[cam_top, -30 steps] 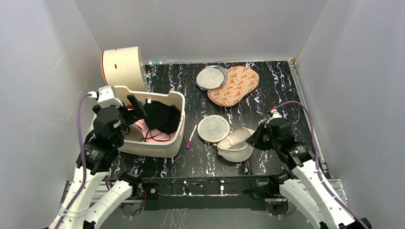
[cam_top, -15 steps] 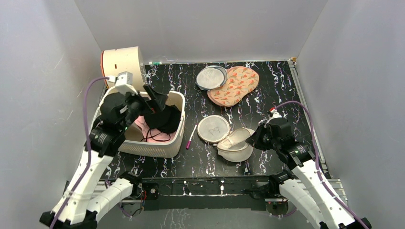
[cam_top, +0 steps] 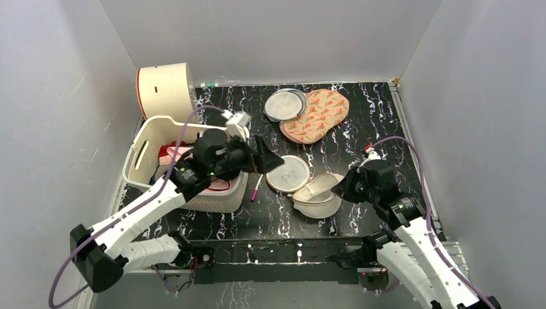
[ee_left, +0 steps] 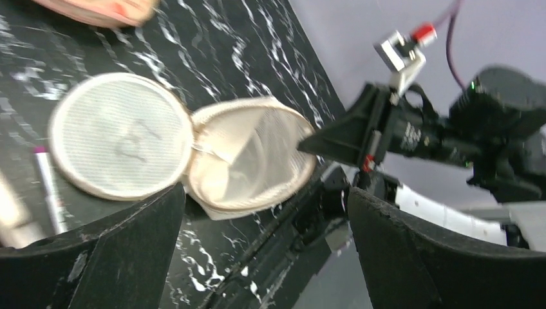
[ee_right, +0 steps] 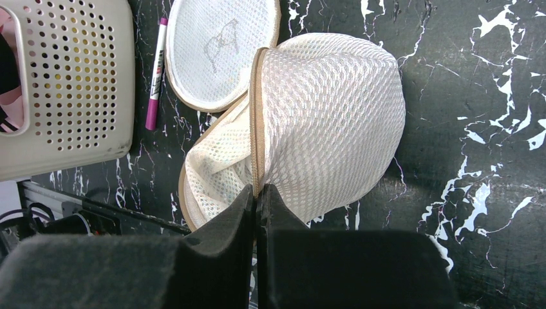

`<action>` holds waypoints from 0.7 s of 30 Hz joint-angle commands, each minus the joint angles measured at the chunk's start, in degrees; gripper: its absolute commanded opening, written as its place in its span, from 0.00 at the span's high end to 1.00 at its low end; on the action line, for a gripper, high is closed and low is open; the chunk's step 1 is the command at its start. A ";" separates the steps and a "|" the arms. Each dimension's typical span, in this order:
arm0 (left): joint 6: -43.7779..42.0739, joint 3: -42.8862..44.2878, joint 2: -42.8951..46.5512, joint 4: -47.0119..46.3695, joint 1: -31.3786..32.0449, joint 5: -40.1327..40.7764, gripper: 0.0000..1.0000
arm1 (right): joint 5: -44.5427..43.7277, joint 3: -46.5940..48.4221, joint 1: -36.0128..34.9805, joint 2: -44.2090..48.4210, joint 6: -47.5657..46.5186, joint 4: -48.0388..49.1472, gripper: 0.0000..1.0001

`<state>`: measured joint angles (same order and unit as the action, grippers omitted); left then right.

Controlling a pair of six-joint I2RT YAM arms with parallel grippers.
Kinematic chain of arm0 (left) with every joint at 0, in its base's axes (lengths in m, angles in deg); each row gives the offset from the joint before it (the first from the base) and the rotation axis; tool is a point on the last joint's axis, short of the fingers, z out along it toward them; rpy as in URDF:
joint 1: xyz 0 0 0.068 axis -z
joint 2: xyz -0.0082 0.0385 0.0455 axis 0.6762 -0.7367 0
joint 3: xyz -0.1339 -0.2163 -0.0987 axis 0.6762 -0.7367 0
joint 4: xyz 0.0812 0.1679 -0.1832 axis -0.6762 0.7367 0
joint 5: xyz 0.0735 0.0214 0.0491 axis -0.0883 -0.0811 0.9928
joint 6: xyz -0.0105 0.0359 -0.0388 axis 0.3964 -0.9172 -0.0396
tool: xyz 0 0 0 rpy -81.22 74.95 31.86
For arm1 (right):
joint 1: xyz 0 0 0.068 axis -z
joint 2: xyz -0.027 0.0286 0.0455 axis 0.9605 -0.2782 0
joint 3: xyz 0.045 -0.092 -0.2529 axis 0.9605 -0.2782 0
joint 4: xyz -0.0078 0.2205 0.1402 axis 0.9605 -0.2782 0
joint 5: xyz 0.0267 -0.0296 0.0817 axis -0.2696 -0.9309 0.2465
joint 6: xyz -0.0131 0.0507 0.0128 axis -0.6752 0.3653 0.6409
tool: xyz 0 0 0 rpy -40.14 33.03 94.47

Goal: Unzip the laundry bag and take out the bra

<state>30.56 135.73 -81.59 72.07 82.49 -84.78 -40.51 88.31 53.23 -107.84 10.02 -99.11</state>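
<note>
Beige mesh laundry bag (cam_top: pixel 288 174) (ee_left: pixel 122 135) (ee_right: pixel 322 116): unzipped, splayed open clamshell-style, mid-table, slightly right. Flat half w/ bra drawing faces up on left; domed half right & nearer. Black bra (cam_top: pixel 222 185): crumpled in white basket (cam_top: pixel 138 145) at left, mostly hidden.

Perforated basket (ee_right: pixel 71 84) — pink pen (ee_right: pixel 156 72) just beside
</note>
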 commanded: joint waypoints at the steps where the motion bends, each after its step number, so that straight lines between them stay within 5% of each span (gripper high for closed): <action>1: -3.44 4.78 -5.42 -0.18 8.45 6.54 0.04 | -0.31 0.65 -0.21 0.45 0.31 3.51 1.00; 11: -8.27 10.84 -16.86 11.43 16.87 19.74 0.05 | -14.85 3.35 -0.29 4.48 5.01 -2.39 1.00; 21: -7.61 13.04 -23.87 16.14 17.97 24.24 0.06 | -21.75 3.87 -0.29 9.37 8.87 -4.46 0.97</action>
<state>23.55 146.29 -104.21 85.21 100.35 -64.13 -58.38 89.56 53.23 -99.01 17.19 -104.53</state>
